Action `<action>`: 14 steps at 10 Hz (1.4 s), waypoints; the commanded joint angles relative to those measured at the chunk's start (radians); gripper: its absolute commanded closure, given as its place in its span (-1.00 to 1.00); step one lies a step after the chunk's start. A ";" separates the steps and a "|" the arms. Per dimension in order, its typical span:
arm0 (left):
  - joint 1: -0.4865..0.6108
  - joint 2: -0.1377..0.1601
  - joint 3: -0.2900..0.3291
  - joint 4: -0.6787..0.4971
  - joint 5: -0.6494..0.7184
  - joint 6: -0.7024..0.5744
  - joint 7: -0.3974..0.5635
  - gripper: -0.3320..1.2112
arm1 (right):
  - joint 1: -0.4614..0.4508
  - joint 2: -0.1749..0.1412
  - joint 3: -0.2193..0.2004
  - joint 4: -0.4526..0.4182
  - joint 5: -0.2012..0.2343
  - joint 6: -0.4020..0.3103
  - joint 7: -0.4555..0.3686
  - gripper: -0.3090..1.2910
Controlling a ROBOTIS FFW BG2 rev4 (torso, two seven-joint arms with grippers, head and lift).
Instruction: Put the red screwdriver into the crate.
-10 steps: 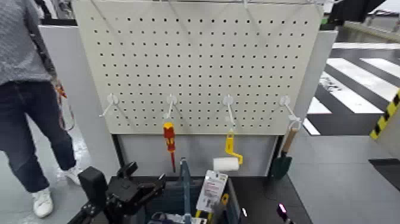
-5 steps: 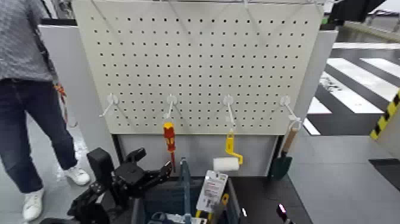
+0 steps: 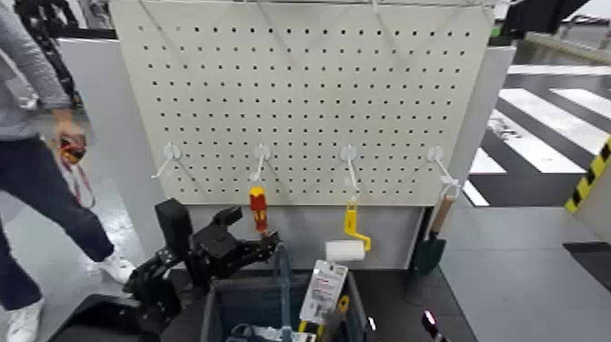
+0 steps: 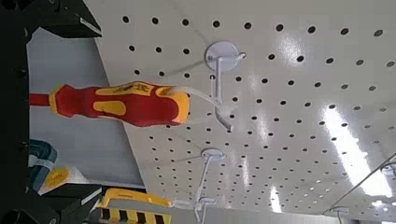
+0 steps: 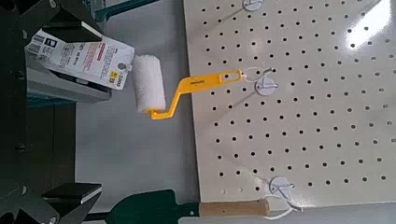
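The red screwdriver (image 3: 258, 208) hangs upright from a hook on the white pegboard (image 3: 309, 100), yellow cap up. My left gripper (image 3: 249, 233) is open, raised just left of and below the handle, not touching it. In the left wrist view the screwdriver (image 4: 121, 103) lies ahead between the spread dark fingers (image 4: 58, 17). The dark grey crate (image 3: 211, 305) stands below the board with several tools inside. My right gripper (image 5: 28, 112) is open and empty, low at the right (image 3: 429, 325).
A yellow-handled white paint roller (image 3: 346, 247) hangs to the right of the screwdriver, and a green trowel (image 3: 433, 238) hangs further right. A packaged item (image 3: 324, 291) sticks up from the crate. A person (image 3: 36, 173) walks at the left.
My left arm has risen and moved right, bringing the open gripper up beside the screwdriver. The person has stepped further left. The right arm has stayed put.
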 commanded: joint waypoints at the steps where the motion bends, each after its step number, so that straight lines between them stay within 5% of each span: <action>1: -0.046 0.001 -0.019 0.046 0.012 0.026 -0.030 -0.41 | -0.001 0.000 0.002 0.002 0.000 -0.002 0.000 -0.41; 6: -0.089 0.004 -0.032 0.091 0.040 0.041 -0.065 -0.27 | -0.004 0.002 0.005 0.008 -0.003 -0.008 0.000 -0.41; 8: -0.089 0.004 -0.032 0.091 0.040 0.043 -0.068 0.75 | -0.004 0.000 0.005 0.008 -0.003 -0.010 0.000 -0.41; 11: -0.081 0.001 -0.033 0.091 0.049 0.027 -0.067 0.97 | -0.004 0.000 0.004 0.008 -0.003 -0.010 0.000 -0.41; 14: -0.069 0.000 -0.022 0.084 0.055 0.023 -0.065 0.97 | -0.004 0.000 0.004 0.008 -0.003 -0.010 0.000 -0.41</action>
